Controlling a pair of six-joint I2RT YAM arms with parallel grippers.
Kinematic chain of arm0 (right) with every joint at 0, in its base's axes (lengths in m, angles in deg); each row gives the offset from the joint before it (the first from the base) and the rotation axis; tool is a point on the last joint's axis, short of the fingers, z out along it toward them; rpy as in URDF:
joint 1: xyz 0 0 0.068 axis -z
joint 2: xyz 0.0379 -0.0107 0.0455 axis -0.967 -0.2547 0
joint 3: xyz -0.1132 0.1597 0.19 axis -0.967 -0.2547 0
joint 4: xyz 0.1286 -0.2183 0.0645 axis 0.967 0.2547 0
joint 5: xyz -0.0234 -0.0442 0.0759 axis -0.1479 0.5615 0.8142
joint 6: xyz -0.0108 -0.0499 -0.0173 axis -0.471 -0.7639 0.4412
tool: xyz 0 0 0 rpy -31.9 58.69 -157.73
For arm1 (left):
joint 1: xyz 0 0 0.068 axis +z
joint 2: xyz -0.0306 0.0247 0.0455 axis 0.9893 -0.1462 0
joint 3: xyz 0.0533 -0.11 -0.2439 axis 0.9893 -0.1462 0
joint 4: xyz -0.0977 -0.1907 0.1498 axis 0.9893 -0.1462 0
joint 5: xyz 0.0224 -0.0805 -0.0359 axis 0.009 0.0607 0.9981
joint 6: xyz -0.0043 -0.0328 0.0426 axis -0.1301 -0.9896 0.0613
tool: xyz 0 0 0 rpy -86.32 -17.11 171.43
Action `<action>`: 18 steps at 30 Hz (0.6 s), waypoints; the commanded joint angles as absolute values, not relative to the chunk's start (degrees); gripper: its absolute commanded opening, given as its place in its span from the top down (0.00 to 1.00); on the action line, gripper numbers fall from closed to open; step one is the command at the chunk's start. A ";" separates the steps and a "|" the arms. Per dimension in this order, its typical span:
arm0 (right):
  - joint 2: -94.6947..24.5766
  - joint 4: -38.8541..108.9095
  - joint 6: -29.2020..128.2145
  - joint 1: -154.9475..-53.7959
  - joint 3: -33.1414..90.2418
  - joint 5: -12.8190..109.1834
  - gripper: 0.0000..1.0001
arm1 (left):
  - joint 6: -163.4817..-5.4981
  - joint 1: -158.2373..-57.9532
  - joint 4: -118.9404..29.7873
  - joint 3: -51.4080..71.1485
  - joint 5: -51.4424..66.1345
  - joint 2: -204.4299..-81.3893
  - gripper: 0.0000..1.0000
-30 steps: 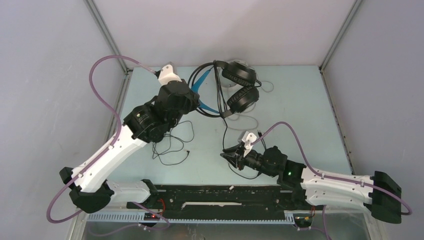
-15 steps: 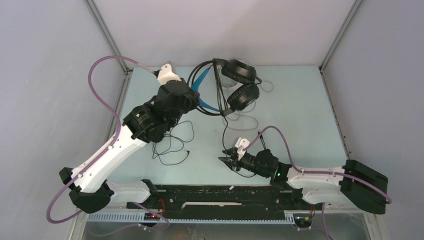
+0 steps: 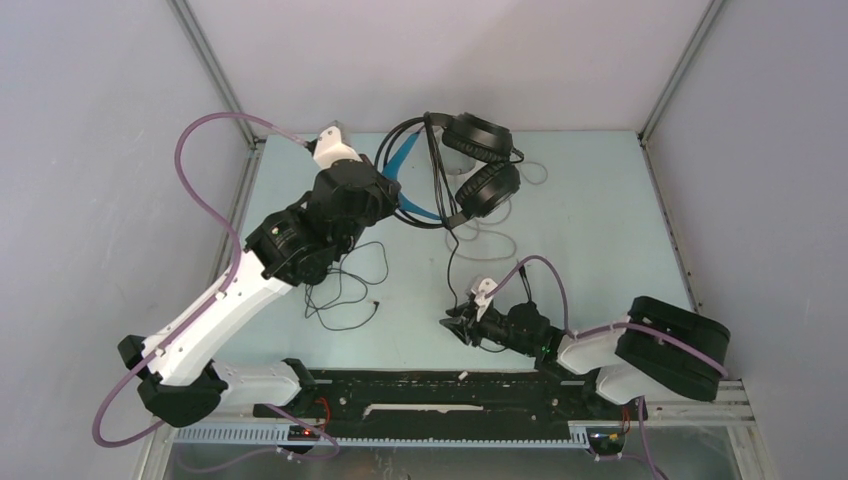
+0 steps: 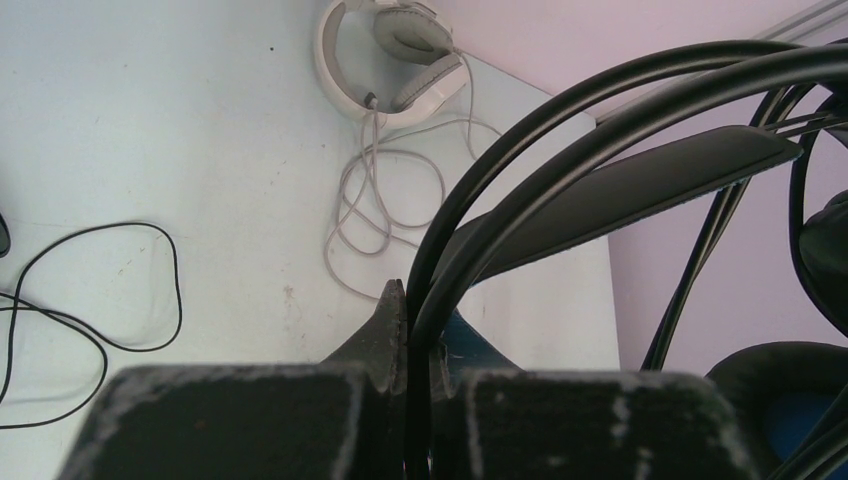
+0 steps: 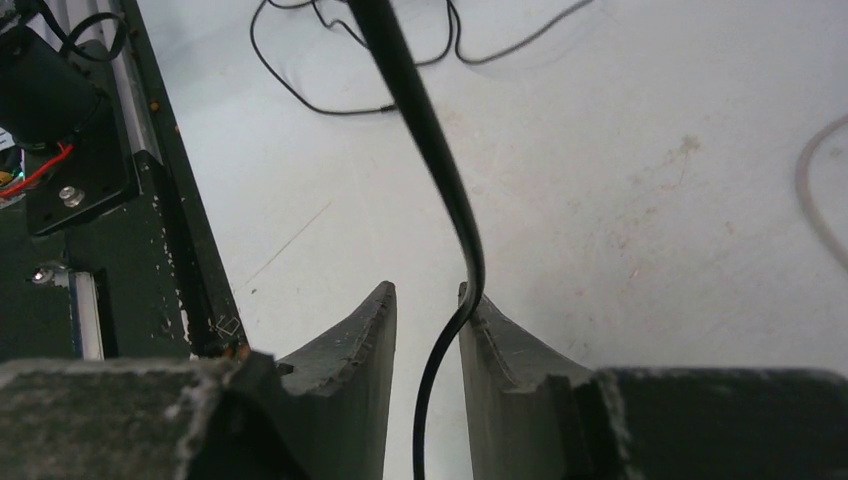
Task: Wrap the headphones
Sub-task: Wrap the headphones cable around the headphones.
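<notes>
Right fingers have moved down, parted around black cord; left fingers clench black headphones

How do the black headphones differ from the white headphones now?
The black headphones are dark with a blue-lined band; the white headphones are pale. The black pair is clamped by its headband in the left gripper; the white pair lies free on the table. The black cord runs through the open right gripper; the white cord lies in loose loops. Both are corded.
</notes>
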State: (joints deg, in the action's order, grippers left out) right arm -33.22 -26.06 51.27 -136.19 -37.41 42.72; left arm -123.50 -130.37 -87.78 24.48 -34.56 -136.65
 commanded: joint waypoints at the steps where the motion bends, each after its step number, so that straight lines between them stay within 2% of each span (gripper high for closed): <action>1: -38.82 -36.98 55.87 -137.05 -39.18 40.81 0.69 | -127.09 -130.05 -80.49 27.36 -35.02 -133.19 1.00; 5: -43.44 -41.21 58.01 -137.41 -39.63 40.55 0.74 | -129.70 -129.98 -80.92 27.05 -34.13 -132.21 1.00; 10: -44.93 -43.97 58.59 -136.72 -40.88 36.88 0.98 | -130.40 -129.94 -80.43 26.87 -31.70 -130.42 1.00; 11: -44.43 -43.39 58.57 -136.16 -40.93 36.93 1.00 | -130.31 -129.89 -80.27 26.76 -30.85 -130.07 1.00; 18: -38.84 -34.49 62.85 -129.07 -40.49 38.51 1.00 | -130.01 -129.69 -80.55 25.22 -25.46 -127.37 1.00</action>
